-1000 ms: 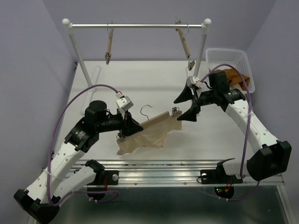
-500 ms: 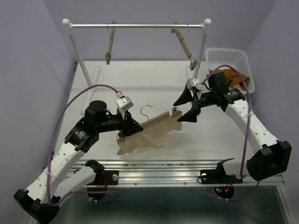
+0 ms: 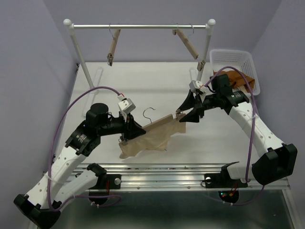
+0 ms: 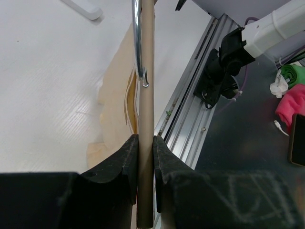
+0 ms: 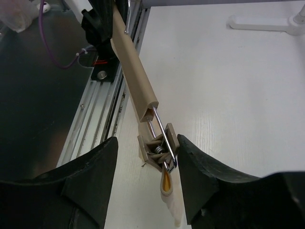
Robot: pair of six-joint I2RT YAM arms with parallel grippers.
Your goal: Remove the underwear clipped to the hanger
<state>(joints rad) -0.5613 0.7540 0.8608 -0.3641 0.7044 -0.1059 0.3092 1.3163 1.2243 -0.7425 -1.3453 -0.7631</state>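
The pale beige underwear [image 3: 145, 140] hangs from a wooden clip hanger [image 3: 159, 122] held low over the table. My left gripper [image 3: 129, 130] is shut on the hanger's bar [image 4: 145, 143] near its left end. In the left wrist view the beige cloth [image 4: 114, 95] lies left of the bar. My right gripper [image 3: 187, 110] is open, its jaws on either side of the hanger's right clip [image 5: 159, 150]. That clip pinches the beige cloth [image 5: 170, 202]; the right finger [image 5: 200, 167] is at the clip and the left finger stands apart. The rust-orange underwear [image 3: 237, 78] lies in the basket.
A clothes rack [image 3: 140, 26] stands at the back with two bare wooden hangers [image 3: 113, 45] [image 3: 187, 43]. A white basket [image 3: 233, 58] is at the back right. The table's metal front rail [image 3: 167, 171] runs just below the hanging cloth.
My right gripper has moved in toward the right clip and its jaws have narrowed around it. The left gripper and the hanger have stayed in place.
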